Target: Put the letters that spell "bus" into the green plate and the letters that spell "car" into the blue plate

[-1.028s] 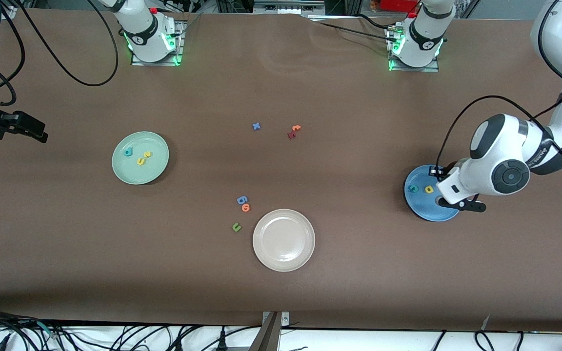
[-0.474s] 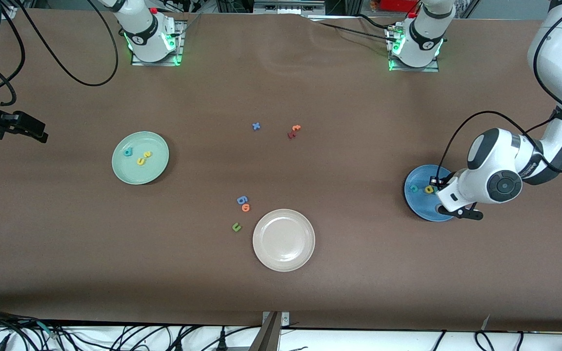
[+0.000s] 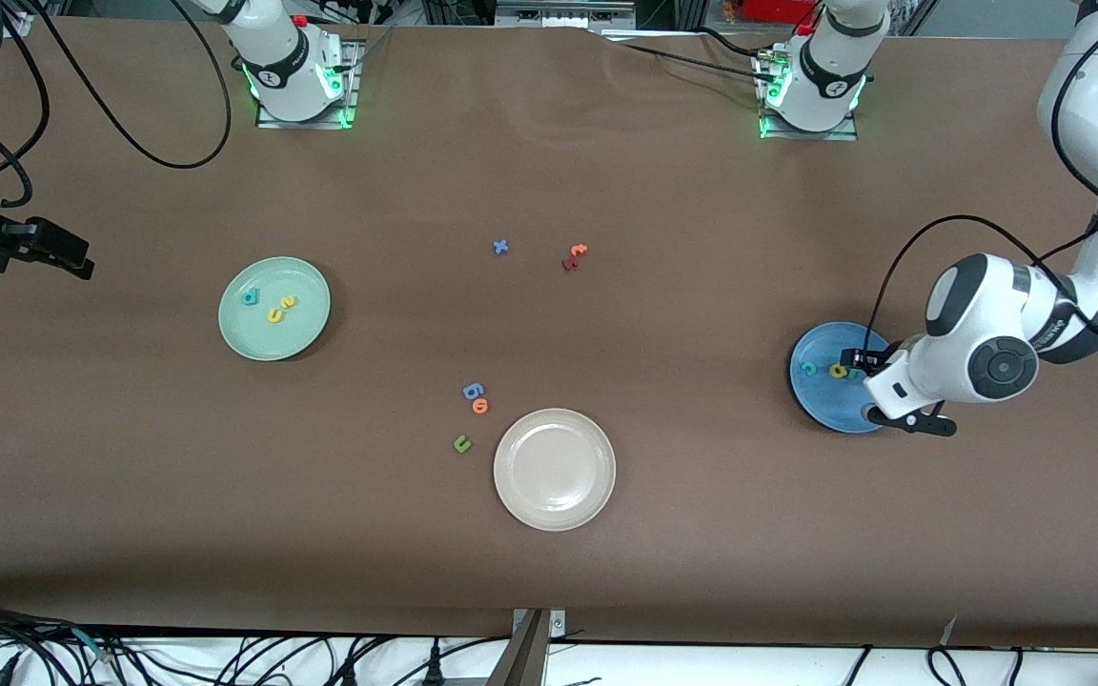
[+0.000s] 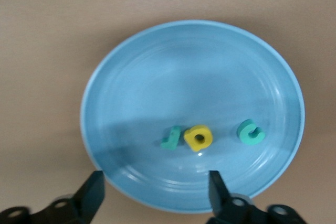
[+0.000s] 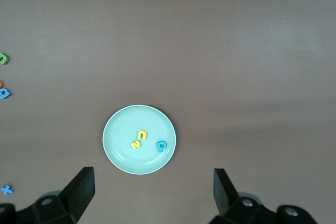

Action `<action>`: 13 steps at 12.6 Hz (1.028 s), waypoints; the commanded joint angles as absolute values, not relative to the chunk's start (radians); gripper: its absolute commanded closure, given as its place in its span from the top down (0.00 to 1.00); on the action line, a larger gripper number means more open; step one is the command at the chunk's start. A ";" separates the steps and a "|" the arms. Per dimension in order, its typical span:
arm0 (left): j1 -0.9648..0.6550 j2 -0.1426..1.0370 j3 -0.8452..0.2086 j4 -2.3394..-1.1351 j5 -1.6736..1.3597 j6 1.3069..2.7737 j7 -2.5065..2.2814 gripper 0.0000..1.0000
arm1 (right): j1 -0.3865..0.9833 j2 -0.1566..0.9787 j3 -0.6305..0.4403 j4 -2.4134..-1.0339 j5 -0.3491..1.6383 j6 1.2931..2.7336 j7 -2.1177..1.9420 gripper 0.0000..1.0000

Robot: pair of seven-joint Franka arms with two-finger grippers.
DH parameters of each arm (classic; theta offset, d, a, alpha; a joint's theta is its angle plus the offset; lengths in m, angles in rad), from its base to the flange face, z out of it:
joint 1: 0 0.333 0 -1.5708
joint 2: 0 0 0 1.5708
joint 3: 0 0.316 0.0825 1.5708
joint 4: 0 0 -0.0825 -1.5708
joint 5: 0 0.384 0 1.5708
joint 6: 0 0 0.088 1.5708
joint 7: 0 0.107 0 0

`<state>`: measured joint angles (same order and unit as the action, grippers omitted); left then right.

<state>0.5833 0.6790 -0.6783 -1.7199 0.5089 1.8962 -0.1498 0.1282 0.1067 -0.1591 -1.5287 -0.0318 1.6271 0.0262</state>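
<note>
Three letters, teal b (image 3: 249,297), yellow u (image 3: 274,314) and yellow s (image 3: 289,302), lie in the green plate (image 3: 306,333) at mid-left; the right gripper (image 5: 152,190) waits high above, jaws wide. At right, the left gripper (image 4: 156,192) has just spread wide over the blue plate (image 3: 821,400), leaving the teal r (image 4: 171,138) beside the yellow a (image 4: 199,138) and teal c (image 4: 250,132). Both words look complete.

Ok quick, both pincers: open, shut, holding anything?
Left pincer: open, empty, over the blue plate.
Right pincer: open, empty, waiting high over the green plate.
</note>
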 commanded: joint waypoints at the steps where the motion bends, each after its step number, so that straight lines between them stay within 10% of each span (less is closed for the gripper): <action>1: 0.670 0.641 -0.759 -1.701 0.512 1.812 -0.126 1.00 | 0.120 0.097 -0.149 -1.534 -0.046 1.629 0.037 1.00; 4: 0.643 0.498 -0.741 -1.706 0.496 1.761 -0.123 1.00 | 0.120 0.097 -0.149 -1.532 -0.044 1.631 0.037 1.00; 9: 0.234 0.247 -0.242 -1.715 0.154 1.738 -0.031 1.00 | 0.117 0.104 -0.149 -1.531 -0.040 1.634 0.037 1.00; 13: 0.108 0.108 -0.126 -1.698 0.095 1.656 -0.035 1.00 | 0.117 0.106 -0.149 -1.531 -0.040 1.635 0.035 1.00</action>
